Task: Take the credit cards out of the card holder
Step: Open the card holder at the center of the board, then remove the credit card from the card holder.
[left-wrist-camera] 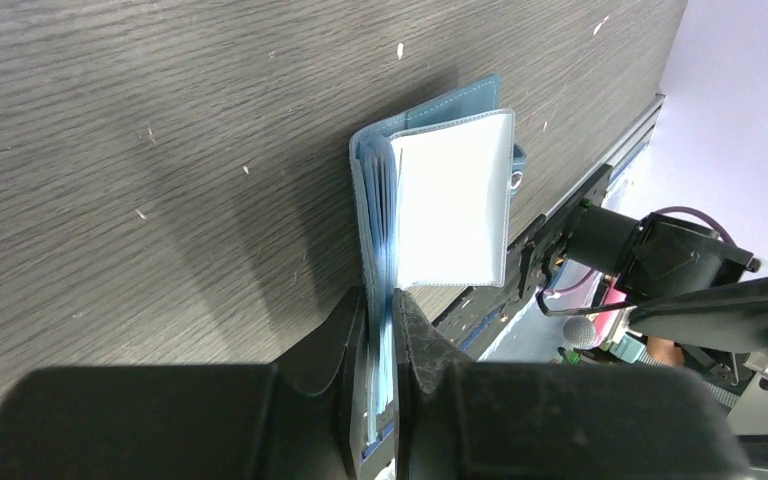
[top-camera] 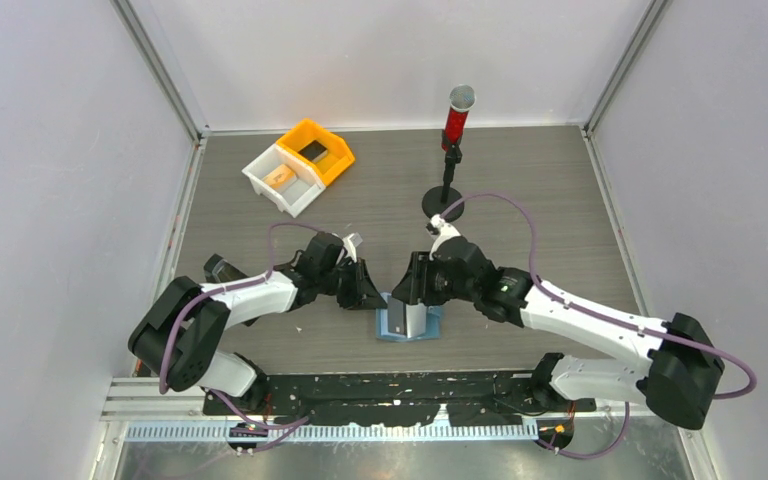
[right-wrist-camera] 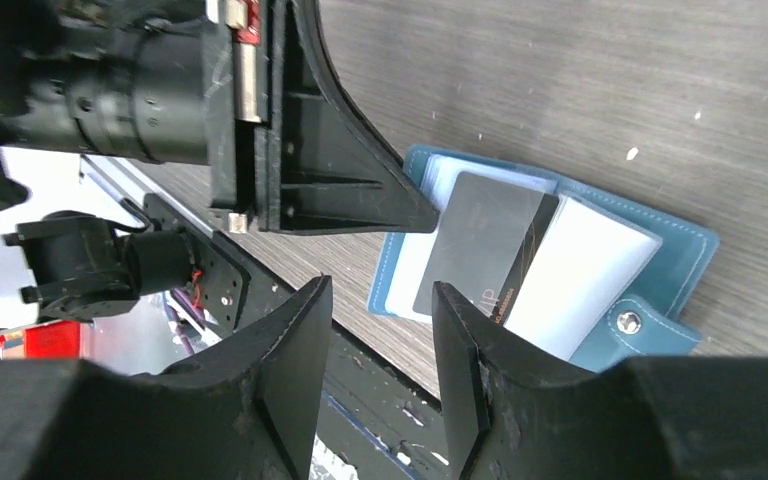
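The light-blue card holder (top-camera: 422, 328) lies open near the table's front edge, between my two grippers. My left gripper (left-wrist-camera: 385, 312) is shut on the edge of its leaves, and a clear pocket leaf (left-wrist-camera: 455, 205) stands up from the card holder (left-wrist-camera: 430, 110). In the right wrist view a dark grey credit card (right-wrist-camera: 485, 250) sticks partly out of a pocket of the card holder (right-wrist-camera: 675, 250). My right gripper (right-wrist-camera: 380, 292) hangs open just in front of that card, with nothing between its fingers. The left gripper's finger (right-wrist-camera: 345, 190) rests at the holder's left edge.
An orange bin (top-camera: 332, 152) holding a dark card and a white bin (top-camera: 295, 195) holding an orange-tan card stand at the back left. A red-topped stand (top-camera: 457, 115) with a round black base (top-camera: 445, 206) is at the back centre. The black base rail (top-camera: 390, 390) runs just beyond the table's front edge.
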You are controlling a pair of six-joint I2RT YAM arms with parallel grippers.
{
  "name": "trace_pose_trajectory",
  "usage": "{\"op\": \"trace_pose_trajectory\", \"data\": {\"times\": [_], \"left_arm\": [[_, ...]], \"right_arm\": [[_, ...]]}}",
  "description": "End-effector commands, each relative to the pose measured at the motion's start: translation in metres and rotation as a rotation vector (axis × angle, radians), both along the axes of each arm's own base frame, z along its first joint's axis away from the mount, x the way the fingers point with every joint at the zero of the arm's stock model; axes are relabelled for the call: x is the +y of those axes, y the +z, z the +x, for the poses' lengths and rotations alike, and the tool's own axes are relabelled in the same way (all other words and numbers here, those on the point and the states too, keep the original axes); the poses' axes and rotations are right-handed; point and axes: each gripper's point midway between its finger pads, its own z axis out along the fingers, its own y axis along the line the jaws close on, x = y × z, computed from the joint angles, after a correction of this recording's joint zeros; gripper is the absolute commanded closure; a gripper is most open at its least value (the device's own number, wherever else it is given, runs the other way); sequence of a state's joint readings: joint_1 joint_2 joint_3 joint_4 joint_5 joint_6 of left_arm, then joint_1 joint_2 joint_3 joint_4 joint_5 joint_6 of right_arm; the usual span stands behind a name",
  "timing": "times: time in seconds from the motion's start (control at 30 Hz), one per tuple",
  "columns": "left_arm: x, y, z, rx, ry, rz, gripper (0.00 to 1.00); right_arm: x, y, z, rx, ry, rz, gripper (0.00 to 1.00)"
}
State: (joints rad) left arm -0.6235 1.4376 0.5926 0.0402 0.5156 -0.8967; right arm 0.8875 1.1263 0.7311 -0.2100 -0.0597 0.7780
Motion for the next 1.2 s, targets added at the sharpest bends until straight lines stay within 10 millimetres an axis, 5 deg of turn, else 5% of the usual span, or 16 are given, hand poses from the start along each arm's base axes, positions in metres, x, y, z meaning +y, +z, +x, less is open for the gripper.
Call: {"op": "trace_pose_trajectory", "data": {"times": [0.0, 0.4, 0.83, 1.17], "left_arm": [[-0.005, 0.014, 0.003, -0.039, 0.005, -0.03, 1.0], [0.028, -0.026, -0.01, -0.014, 0.015, 0.159, 0.89], [0.033, -0.037, -0.016, 0.007, 0.011, 0.184, 0.88], [0.035, -0.04, -0.02, 0.008, 0.01, 0.177, 0.87]], "right_arm": [[0.011, -0.016, 0.003, 0.039, -0.029, -0.011, 0.52], [-0.007, -0.099, 0.003, 0.118, 0.029, -0.139, 0.63], [-0.003, -0.128, -0.004, 0.178, 0.09, 0.0, 0.66], [0.003, -0.126, -0.004, 0.183, 0.111, 0.064, 0.66]]}}
